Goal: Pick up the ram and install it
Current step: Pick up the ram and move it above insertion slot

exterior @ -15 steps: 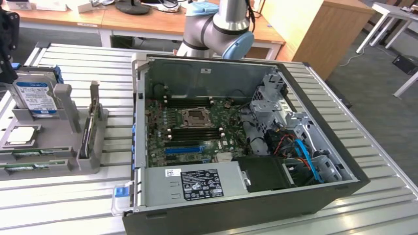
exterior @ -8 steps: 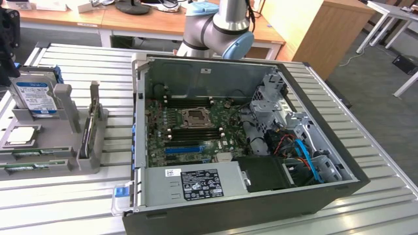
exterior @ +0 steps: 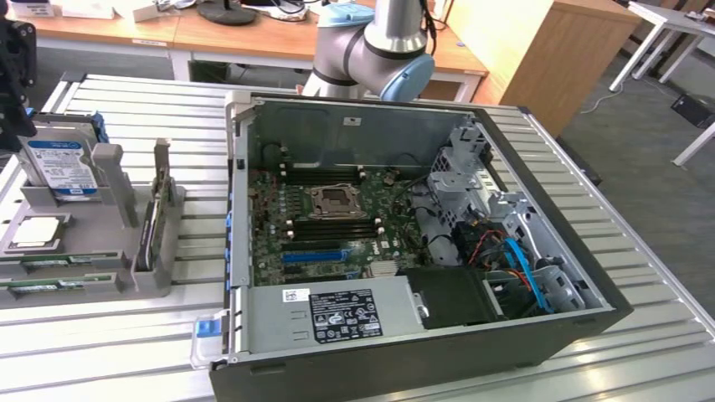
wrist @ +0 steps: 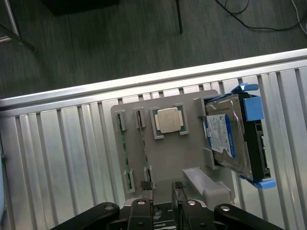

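Ribbed metal table (exterior: 112, 352) carries a grey holder (wrist: 163, 158) at the exterior view's left, beside the open computer case (exterior: 424, 368). The ram (wrist: 124, 148) sits on edge in the holder's slots, near the processor (wrist: 168, 120) and hard drive (wrist: 225, 136). The hand (wrist: 162, 188) hovers over the holder's edge, released, grasping nothing.

Beyond my ribbed metal surface (exterior: 648, 335) I see grey carpet floor (exterior: 631, 126), wooden desks (exterior: 257, 38) behind, and a white table (exterior: 671, 18).
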Controlling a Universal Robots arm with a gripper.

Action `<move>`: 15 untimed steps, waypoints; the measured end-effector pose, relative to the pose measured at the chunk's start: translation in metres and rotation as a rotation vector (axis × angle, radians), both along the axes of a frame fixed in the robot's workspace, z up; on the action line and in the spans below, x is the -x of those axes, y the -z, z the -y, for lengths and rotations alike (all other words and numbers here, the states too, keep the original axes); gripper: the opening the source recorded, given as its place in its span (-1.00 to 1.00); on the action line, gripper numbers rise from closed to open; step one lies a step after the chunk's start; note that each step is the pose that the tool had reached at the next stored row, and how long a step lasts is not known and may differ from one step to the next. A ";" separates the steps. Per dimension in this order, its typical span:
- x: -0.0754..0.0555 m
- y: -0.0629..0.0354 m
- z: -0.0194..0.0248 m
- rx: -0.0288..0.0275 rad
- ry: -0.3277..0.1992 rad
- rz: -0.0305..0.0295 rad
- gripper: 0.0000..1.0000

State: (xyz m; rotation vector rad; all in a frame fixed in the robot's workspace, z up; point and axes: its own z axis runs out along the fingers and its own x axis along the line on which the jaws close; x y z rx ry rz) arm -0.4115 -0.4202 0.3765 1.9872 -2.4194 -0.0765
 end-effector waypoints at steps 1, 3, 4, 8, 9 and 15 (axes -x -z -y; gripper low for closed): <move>0.000 0.0011 0.0000 0.0000 -0.001 0.0001 -0.40; 0.000 0.0030 0.0000 -0.0001 -0.002 0.0002 -0.40; 0.000 0.0039 0.0000 -0.0001 -0.003 0.0002 -0.40; 0.000 0.0075 0.0000 -0.0001 -0.008 0.0002 -0.40; 0.000 0.0084 0.0000 0.0000 -0.009 0.0002 -0.40; 0.000 0.0135 0.0000 -0.0001 -0.019 0.0002 -0.40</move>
